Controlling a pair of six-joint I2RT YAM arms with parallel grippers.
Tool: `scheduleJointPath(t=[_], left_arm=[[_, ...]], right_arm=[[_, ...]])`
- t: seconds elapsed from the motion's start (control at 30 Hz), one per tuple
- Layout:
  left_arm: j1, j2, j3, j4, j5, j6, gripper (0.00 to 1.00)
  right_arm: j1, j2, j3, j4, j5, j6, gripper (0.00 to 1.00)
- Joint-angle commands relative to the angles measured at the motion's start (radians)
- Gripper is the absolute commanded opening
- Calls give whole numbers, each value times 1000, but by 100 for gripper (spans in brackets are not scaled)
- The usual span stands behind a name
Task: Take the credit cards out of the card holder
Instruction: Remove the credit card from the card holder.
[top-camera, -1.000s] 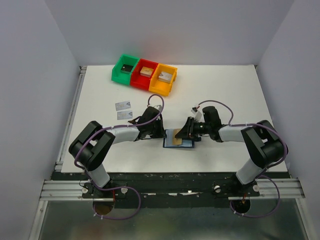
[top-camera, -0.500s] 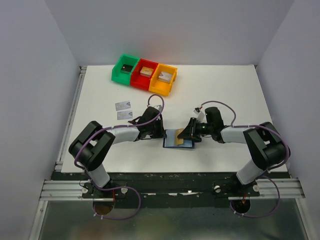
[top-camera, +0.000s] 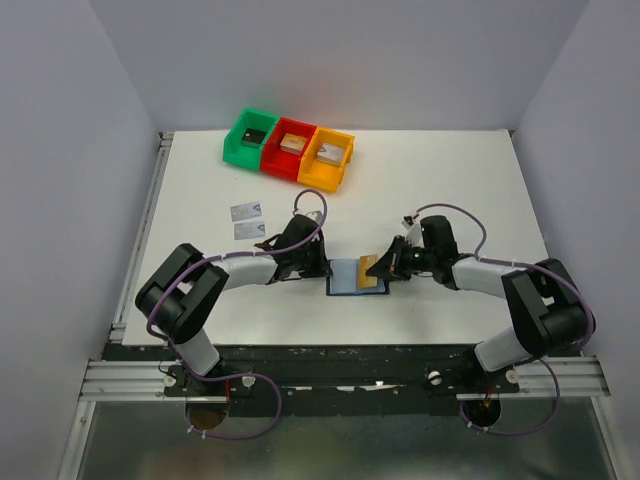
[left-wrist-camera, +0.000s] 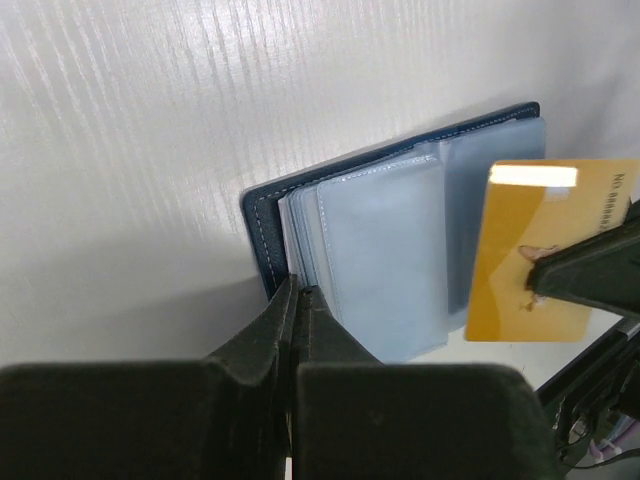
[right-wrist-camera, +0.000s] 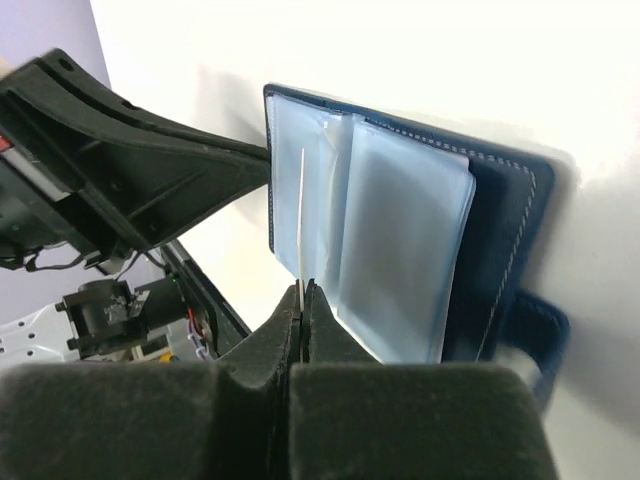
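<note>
Near the front edge of the table (top-camera: 450, 180), the card holder (top-camera: 346, 282) lies open between the two arms. From above, the right gripper (top-camera: 381, 267) is clamped on a gold card (top-camera: 369, 269) tilted over the holder's right side. The left wrist view gives that card's full face (left-wrist-camera: 545, 250) above the clear pockets (left-wrist-camera: 385, 260). The right wrist camera sees only its thin edge (right-wrist-camera: 302, 215) rising from its own shut fingers (right-wrist-camera: 302, 296), so whether it is free of the pocket is hard to say. The left gripper (top-camera: 325, 268) is pinched shut on the navy cover's edge (left-wrist-camera: 262, 225). Left of it lie two silver cards (top-camera: 245, 211). At the back stand a green bin (top-camera: 232, 146), a red bin (top-camera: 279, 168) and an orange bin (top-camera: 317, 181).
</note>
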Motion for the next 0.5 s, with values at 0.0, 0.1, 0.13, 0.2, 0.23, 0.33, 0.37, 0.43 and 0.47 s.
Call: scheduleJointPath(t=[0.0,0.1,0.13,0.2,0.23,0.33,0.37,0.43,0.47], left_arm=[[1,-43,-45,-49,-35,26,0],[-2,-79,-48,-62,-33,43,0],[-2,-98,-53,-62,-33,48,3],[-3,-138,-59,-67,-38,53,19],[-2,-165,-56,-68,-27,51,30],[-3,-231,-24,-107,-4,72,61],[-2,-263,-22,-108,-4,69,69],[-2,-325,-36,-90,-1,56,99],[-2,-358,-48,-76,6,50,99]], right_arm=[[-17,-136,6,-161,114,-48,0],[-17,-213,41,-267,138,-102,0],[-17,-236,46,-304,139,-114,0],[-17,-280,56,-327,137,-128,0],[-17,-305,61,-335,132,-137,0],[-17,-372,64,-327,120,-157,0],[-17,-389,64,-315,113,-165,0],[-17,-423,53,-245,76,-168,0],[-17,-434,43,-206,44,-162,0]])
